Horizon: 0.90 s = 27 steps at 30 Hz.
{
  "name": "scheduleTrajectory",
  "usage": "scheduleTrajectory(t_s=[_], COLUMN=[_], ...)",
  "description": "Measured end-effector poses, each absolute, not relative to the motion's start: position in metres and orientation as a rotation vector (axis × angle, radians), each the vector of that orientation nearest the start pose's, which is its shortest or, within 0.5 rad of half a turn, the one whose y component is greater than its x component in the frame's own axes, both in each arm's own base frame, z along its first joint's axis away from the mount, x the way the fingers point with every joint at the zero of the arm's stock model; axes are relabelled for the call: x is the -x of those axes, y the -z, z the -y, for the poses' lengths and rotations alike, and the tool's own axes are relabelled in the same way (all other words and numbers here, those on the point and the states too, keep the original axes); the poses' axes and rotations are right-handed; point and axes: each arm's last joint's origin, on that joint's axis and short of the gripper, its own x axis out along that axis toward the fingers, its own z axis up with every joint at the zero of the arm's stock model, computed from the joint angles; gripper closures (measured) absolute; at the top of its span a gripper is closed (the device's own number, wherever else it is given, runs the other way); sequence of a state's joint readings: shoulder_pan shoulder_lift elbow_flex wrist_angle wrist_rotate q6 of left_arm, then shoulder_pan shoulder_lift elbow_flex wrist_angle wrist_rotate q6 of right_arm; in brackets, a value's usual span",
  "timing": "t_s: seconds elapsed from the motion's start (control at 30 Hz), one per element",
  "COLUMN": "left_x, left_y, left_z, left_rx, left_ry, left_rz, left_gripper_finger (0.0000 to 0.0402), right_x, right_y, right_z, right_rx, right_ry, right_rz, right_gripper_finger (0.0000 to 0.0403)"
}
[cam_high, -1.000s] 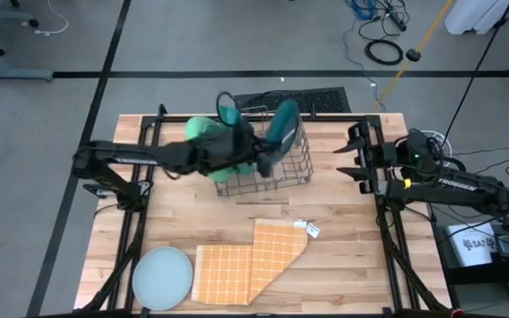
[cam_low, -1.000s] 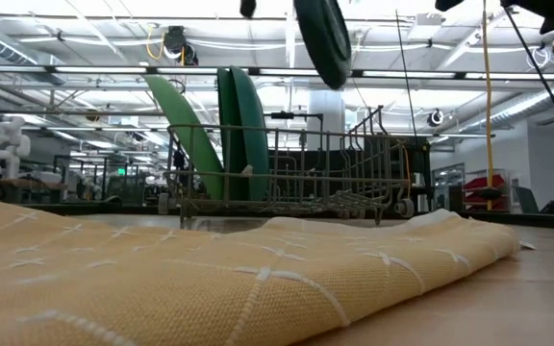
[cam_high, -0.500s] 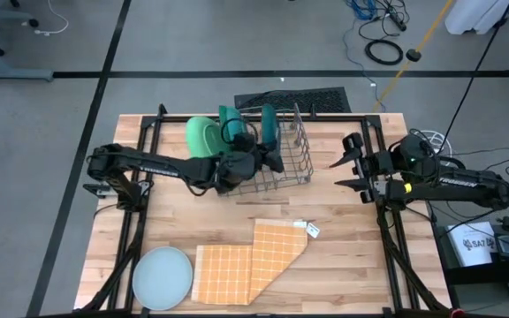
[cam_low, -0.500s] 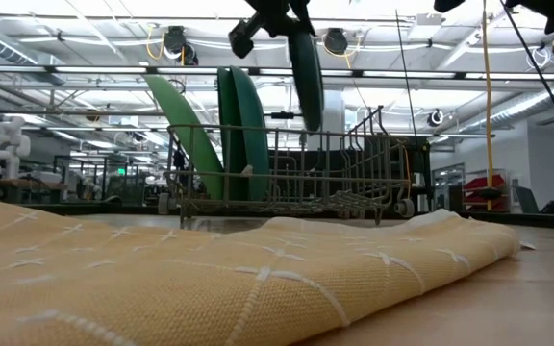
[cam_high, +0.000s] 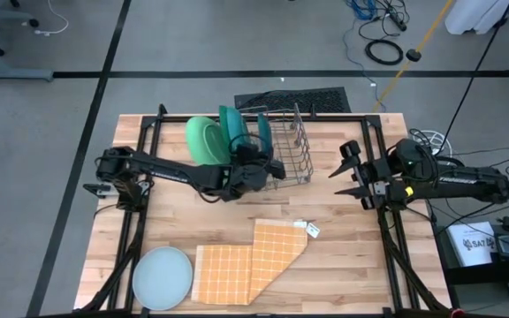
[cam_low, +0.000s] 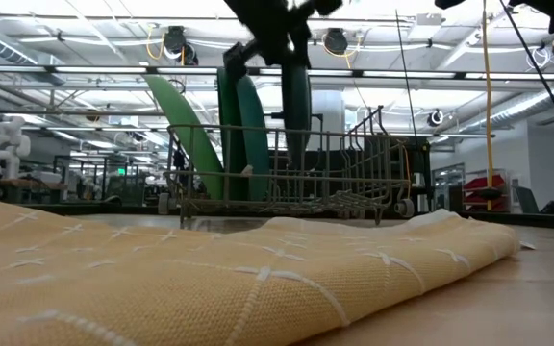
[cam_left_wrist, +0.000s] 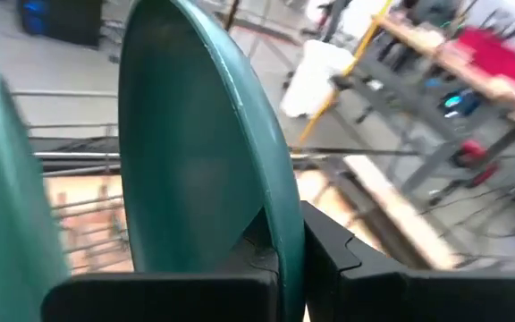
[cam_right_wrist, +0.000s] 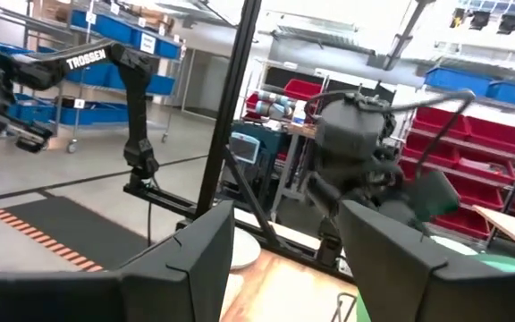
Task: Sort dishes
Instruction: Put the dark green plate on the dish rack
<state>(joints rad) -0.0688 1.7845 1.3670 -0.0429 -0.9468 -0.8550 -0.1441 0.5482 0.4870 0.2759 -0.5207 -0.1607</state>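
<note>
Dark teal plate (cam_high: pixel 261 134) on edge in the grey wire rack (cam_high: pixel 292 155), clamped by the left end effector (cam_high: pixel 263 159).
Stands upright beside a teal-blue plate (cam_high: pixel 231 128) and a light green plate (cam_high: pixel 203 139) at the rack's left end; pale blue plate (cam_high: pixel 162 276) lies flat at the table (cam_high: pixel 343 247) near corner, by the orange checked cloth (cam_high: pixel 247 261); right end effector (cam_high: pixel 347 172) hovers right of the rack, fingers spread, gripping nothing.
</note>
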Motion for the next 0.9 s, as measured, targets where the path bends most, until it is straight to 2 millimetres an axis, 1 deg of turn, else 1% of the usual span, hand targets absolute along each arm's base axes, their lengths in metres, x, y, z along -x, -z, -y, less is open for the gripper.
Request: scheduleTrajectory(t_s=[0.13,0.3,0.37,0.47,0.63,0.77,0.9], left_x=[-0.408,-0.413,-0.413,-0.413,-0.412,-0.412,-0.412], left_y=[-0.261,-0.251,-0.249,-0.250,-0.251,-0.251,-0.251], left_z=[-0.001,-0.007,-0.007,-0.008,-0.009,-0.009,-0.009], left_rx=[0.521,0.512,0.505,0.495,0.478,0.478,0.468], left_ry=[-1.013,-1.044,-1.052,-1.082,-1.120,-1.120,-1.120], left_rz=[-0.058,-0.050,-0.055,-0.031,-0.003,-0.003,-0.007], left_gripper_finger=[0.0380,0.0380,0.0379,0.0354,0.0307,0.0287,0.0278], right_x=[-0.135,-0.136,-0.137,-0.138,-0.144,-0.150,-0.156], right_y=[-0.304,-0.303,-0.303,-0.302,-0.298,-0.294,-0.292], right_z=[0.002,0.000,0.000,0.000,0.000,0.000,0.001], right_rx=[0.209,0.195,0.192,0.189,0.177,0.156,0.147], right_ry=[-0.380,-0.395,-0.373,-0.343,-0.347,-0.350,-0.350], right_rz=[0.213,0.204,0.202,0.196,0.166,0.134,0.120], right_gripper_finger=[0.0209,0.0209,0.0209,0.0209,0.0209,0.0209,0.0209])
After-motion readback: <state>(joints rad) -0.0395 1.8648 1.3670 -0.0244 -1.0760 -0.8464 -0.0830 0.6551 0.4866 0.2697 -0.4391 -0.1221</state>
